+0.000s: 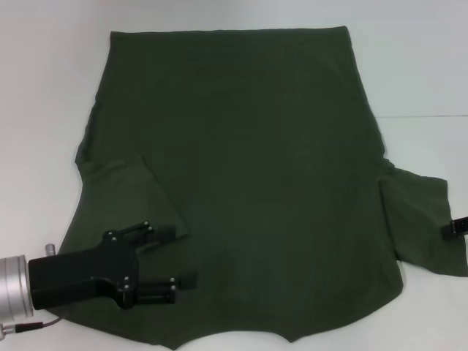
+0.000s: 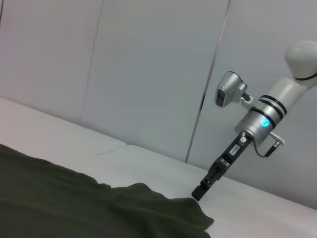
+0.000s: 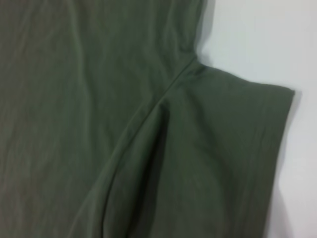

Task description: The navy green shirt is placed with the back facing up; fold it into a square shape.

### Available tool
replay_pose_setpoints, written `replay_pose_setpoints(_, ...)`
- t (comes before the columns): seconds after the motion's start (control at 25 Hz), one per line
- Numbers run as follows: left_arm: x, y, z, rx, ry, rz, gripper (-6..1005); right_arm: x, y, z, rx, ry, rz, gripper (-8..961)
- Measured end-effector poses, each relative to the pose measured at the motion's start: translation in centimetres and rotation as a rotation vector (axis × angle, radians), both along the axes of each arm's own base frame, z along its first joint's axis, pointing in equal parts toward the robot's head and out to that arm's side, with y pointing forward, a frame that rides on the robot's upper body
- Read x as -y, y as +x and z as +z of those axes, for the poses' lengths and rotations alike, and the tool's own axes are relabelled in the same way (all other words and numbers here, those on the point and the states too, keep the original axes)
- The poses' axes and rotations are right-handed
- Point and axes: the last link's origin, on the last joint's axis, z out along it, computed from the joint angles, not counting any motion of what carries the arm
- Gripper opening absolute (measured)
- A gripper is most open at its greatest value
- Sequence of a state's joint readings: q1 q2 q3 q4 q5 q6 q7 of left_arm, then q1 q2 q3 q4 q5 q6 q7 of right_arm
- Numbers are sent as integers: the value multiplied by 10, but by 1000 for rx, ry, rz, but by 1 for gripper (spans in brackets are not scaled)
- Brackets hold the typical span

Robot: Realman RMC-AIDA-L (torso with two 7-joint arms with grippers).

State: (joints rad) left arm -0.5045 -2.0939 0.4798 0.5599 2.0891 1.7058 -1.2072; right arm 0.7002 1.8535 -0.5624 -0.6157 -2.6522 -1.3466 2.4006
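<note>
The navy green shirt (image 1: 248, 168) lies spread flat on the white table (image 1: 51, 88), plain side up, hem at the far edge and neckline nearest me. My left gripper (image 1: 180, 256) is open, well above the near left shoulder beside the left sleeve (image 1: 124, 197), which lies turned in against the body. My right gripper (image 1: 457, 227) shows only as a dark tip at the outer edge of the right sleeve (image 1: 420, 219). In the left wrist view the right gripper (image 2: 200, 191) points down at the shirt's (image 2: 74, 203) sleeve edge. The right wrist view shows that sleeve (image 3: 233, 148) and its armpit seam.
White table surface (image 3: 257, 39) borders the shirt on the left, right and far sides. A seam between two table tops (image 1: 424, 115) runs off to the right. A pale panelled wall (image 2: 148, 74) stands behind the table.
</note>
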Motion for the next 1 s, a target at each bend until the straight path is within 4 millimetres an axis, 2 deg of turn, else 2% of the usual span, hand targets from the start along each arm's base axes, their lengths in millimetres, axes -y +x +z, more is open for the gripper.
replay_pose_setpoints(0.36, 0, 0, -1, 4, -1, 1, 947, -5, -1, -13, 1, -2, 19, 754)
replay_pose_setpoints(0.88, 0, 1, 0, 7, 1, -1, 948, -4, -1, -22, -7, -9, 21, 752)
replay_pose_setpoints(1.0, -1, 2, 0, 15, 7, -4, 948, -4, -2, -18, -34, 11, 7, 752)
